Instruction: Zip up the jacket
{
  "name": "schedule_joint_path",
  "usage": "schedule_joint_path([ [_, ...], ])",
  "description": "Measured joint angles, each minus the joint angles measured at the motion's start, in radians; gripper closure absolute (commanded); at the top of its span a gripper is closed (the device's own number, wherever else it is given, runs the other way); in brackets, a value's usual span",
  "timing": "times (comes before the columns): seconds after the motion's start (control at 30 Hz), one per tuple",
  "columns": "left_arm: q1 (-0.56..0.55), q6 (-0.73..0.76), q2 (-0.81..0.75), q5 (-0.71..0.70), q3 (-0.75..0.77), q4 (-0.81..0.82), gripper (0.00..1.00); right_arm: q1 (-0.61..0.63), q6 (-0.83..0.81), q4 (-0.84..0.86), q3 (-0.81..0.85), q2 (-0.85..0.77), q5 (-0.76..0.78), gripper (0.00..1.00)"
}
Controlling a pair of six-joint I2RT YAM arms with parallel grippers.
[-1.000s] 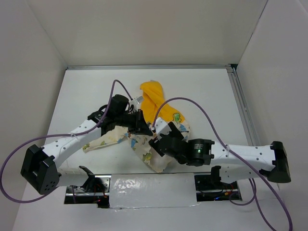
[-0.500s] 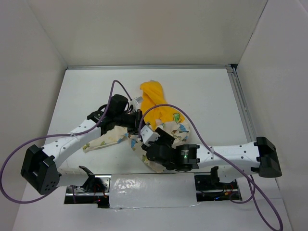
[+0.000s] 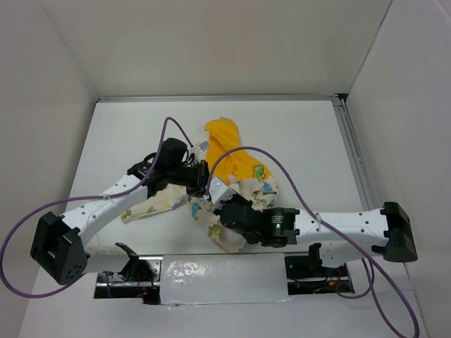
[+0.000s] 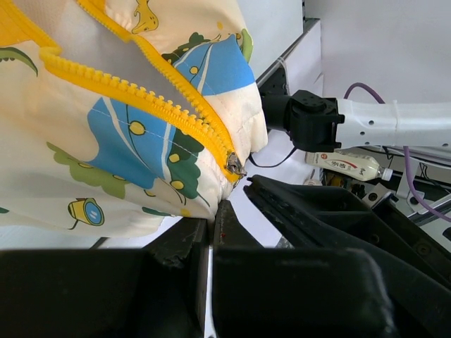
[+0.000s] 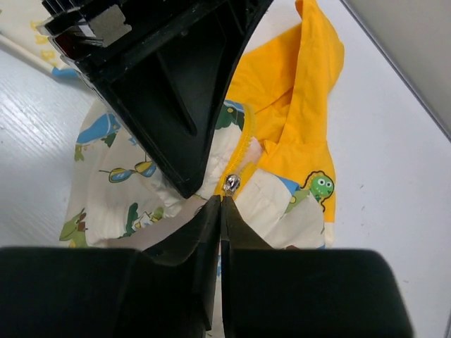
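Note:
The jacket (image 3: 239, 179) lies crumpled mid-table, cream with cartoon prints, its yellow hood (image 3: 224, 138) towards the back. My left gripper (image 3: 203, 177) is shut on the bottom hem (image 4: 201, 204) beside the yellow zipper (image 4: 169, 105). Its jaws (image 4: 213, 211) are pressed together on the fabric. The silver zipper pull (image 5: 230, 184) sits at the foot of the zipper, and my right gripper (image 5: 222, 201) is shut on its tab. In the top view the right gripper (image 3: 217, 191) stands close against the left one. The left wrist view shows the slider (image 4: 233, 166) just above the right fingers (image 4: 296, 208).
White walls enclose the table on three sides. A metal rail (image 3: 354, 158) runs along the right edge. Purple cables (image 3: 268, 151) loop over the jacket. A taped strip (image 3: 218, 278) lies at the front edge between the arm bases.
My right gripper has gone from open to shut on the zipper pull, after moving in towards the left gripper. The left gripper has kept its hold on the hem.

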Motion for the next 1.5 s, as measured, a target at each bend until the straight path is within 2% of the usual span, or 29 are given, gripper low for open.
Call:
schedule_joint_path([
  [0.03,0.000,0.001,0.000,0.000,0.000,0.000,1.00,-0.006,0.002,0.001,0.000,0.000,-0.013,0.90],
  [0.07,0.000,0.001,0.000,0.000,0.000,0.000,1.00,-0.013,0.002,0.000,0.000,-0.001,-0.027,0.68],
  [0.17,0.000,0.002,0.000,-0.001,0.000,-0.002,1.00,-0.025,0.009,-0.008,0.000,-0.004,-0.064,0.43],
  [0.27,0.001,0.003,0.000,-0.010,0.000,-0.014,1.00,-0.026,0.012,-0.032,0.000,-0.005,-0.086,0.39],
  [0.47,0.001,0.003,0.000,-0.010,0.000,-0.015,1.00,-0.024,0.033,-0.065,0.000,0.028,-0.079,0.39],
  [0.6,0.001,0.003,0.000,-0.010,0.000,-0.016,1.00,-0.024,0.035,-0.069,0.000,0.054,-0.052,0.43],
  [0.8,0.003,0.003,0.000,-0.009,0.000,-0.015,1.00,-0.022,0.033,-0.051,0.000,0.064,0.019,0.68],
  [0.97,0.003,0.003,0.000,-0.009,0.001,-0.014,1.00,-0.022,0.026,-0.038,-0.002,0.051,-0.007,1.00],
  [1.17,0.003,0.008,0.000,-0.022,0.001,-0.041,1.00,-0.050,0.021,-0.052,-0.005,-0.026,-0.132,1.00],
  [1.37,-0.002,0.042,0.000,-0.050,0.001,-0.060,1.00,-0.107,0.023,-0.079,0.001,-0.030,-0.264,1.00],
  [1.4,-0.005,0.051,0.000,-0.057,0.001,-0.063,1.00,-0.111,0.024,-0.082,0.002,-0.029,-0.282,0.97],
  [1.43,-0.008,0.055,0.000,-0.062,0.001,-0.068,1.00,-0.114,0.026,-0.084,0.003,-0.029,-0.295,0.89],
  [1.47,-0.010,0.058,0.000,-0.068,0.001,-0.073,1.00,-0.118,0.032,-0.086,0.004,-0.027,-0.309,0.70],
  [1.5,-0.013,0.059,0.000,-0.069,0.001,-0.074,1.00,-0.122,0.038,-0.088,0.006,-0.026,-0.326,0.69],
])
